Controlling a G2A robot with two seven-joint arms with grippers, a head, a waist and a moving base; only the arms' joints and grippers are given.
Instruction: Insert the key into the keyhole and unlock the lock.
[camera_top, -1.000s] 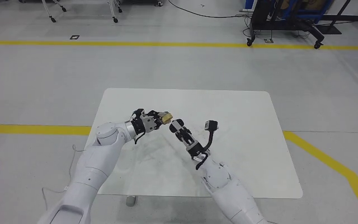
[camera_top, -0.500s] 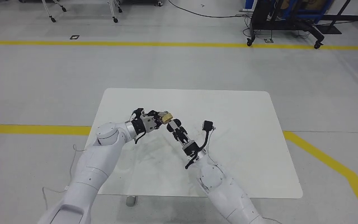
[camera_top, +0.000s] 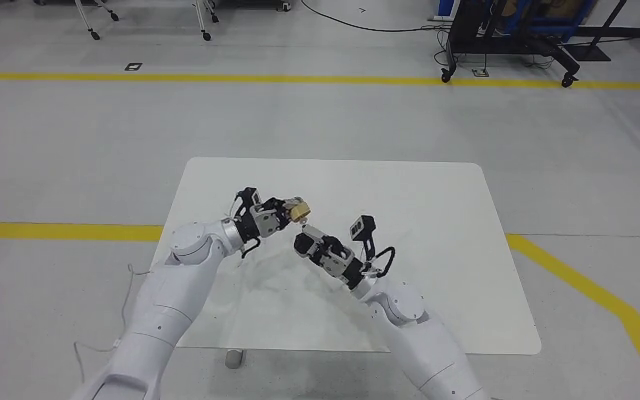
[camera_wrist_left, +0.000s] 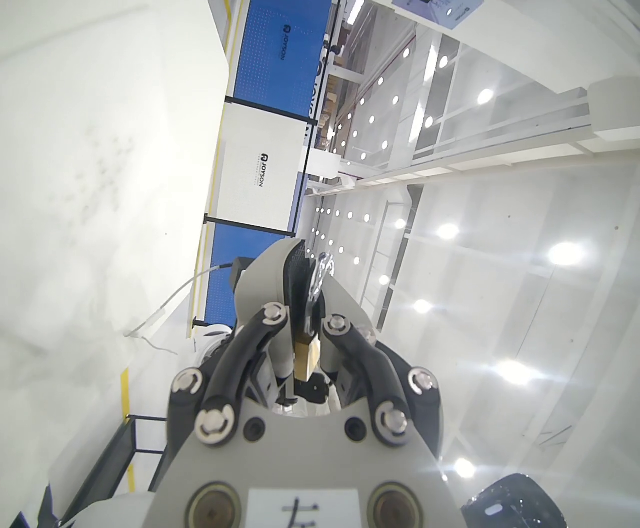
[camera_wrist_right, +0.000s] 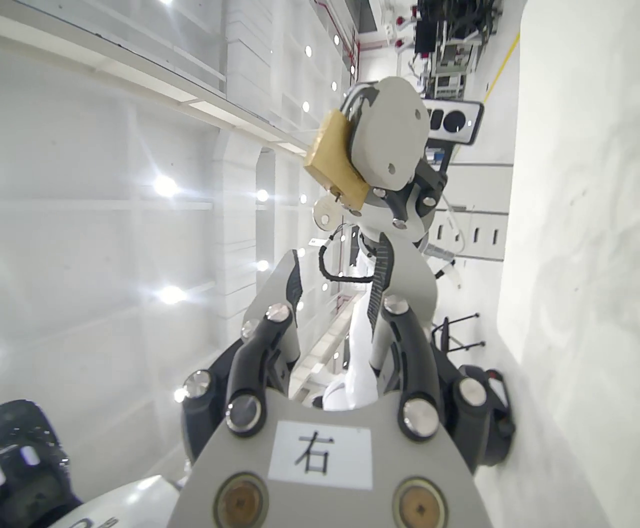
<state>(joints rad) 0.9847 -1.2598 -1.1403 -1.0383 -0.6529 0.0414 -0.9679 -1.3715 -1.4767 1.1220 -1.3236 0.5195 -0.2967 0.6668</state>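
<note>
Table (camera_top: 440, 200): white with rounded corners, occupying the centre of the top view. Both arms are meeting above its left-centre area.

Left gripper (camera_top: 283, 211): sitting just left of the top view's centre and pointing toward the right of the frame. Its two fingers are clamping tightly on the lock, as its own wrist view (camera_wrist_left: 312, 272) is showing. From the right wrist view, one of its broad grey pads (camera_wrist_right: 395, 135) is covering one face of the lock.

Right gripper (camera_top: 303, 243): sitting just below and slightly right of the left gripper in the top view, with its tips aiming up toward the lock. Its fingers (camera_wrist_right: 295, 285) are standing well apart and gripping nothing. The lock and key are lying just beyond the fingertips, apart from them.

Lock (camera_top: 297, 209): a brass padlock, projecting from the left gripper's tips above the table. It is appearing tilted in the right wrist view (camera_wrist_right: 336, 160), with its keyhole end facing the right gripper. In the left wrist view, its body (camera_wrist_left: 306, 357) is showing between the fingers.

Key (camera_wrist_right: 326, 214): silver with a round head, sitting in the keyhole at the lock's end. The head is sticking out toward the right gripper.
</note>
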